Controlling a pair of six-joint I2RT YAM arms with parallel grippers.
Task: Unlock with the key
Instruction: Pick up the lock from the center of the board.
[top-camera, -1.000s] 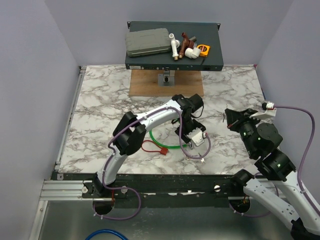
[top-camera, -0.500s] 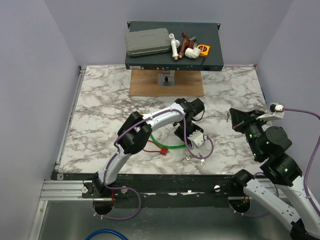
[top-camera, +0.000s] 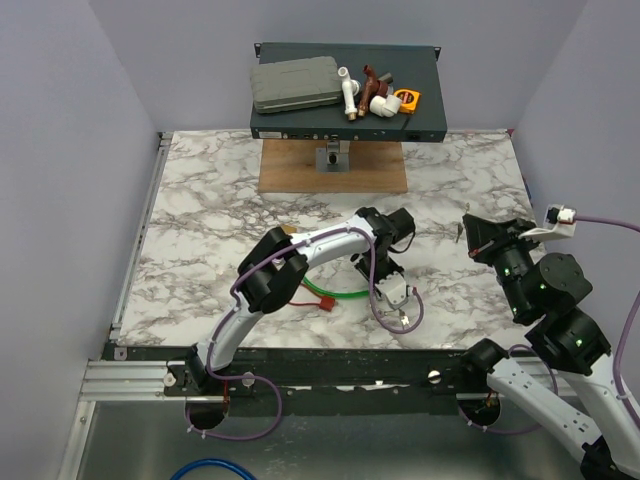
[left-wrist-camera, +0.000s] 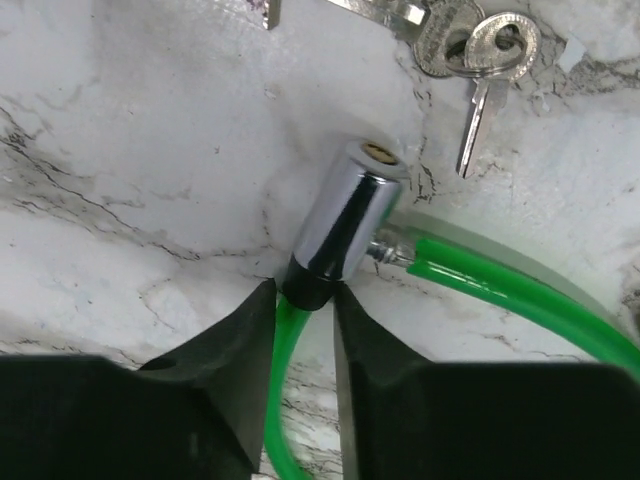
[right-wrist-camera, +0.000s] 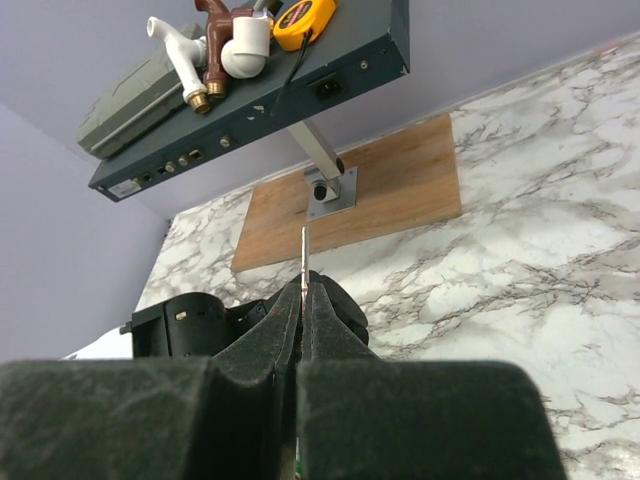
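- The chrome cylinder lock (left-wrist-camera: 345, 215) lay on its side on the white marble-patterned bench (top-camera: 200, 220), near the front middle, with its brass keyhole end visible to the left wrist camera.
- A green plastic-coated cable (left-wrist-camera: 500, 290) ran out of the lock's side and curved off across the bench; another length came out of the lock's black end.
- The left tool (left-wrist-camera: 305, 300) was lowered over the lock and narrowed onto that black end, with a fingertip (left-wrist-camera: 262, 305) touching it on each side.
- A ring of silver keys (left-wrist-camera: 480, 50) rested on the bench just beyond the lock, apart from it.
- The right tool (right-wrist-camera: 303, 300) hung above the right side of the bench, well apart from the lock, its fingers pressed together on a thin silver key (right-wrist-camera: 304, 255).
- The key's blade stuck straight out past the fingertips, toward the brown wooden board (right-wrist-camera: 400, 185) at the far edge.
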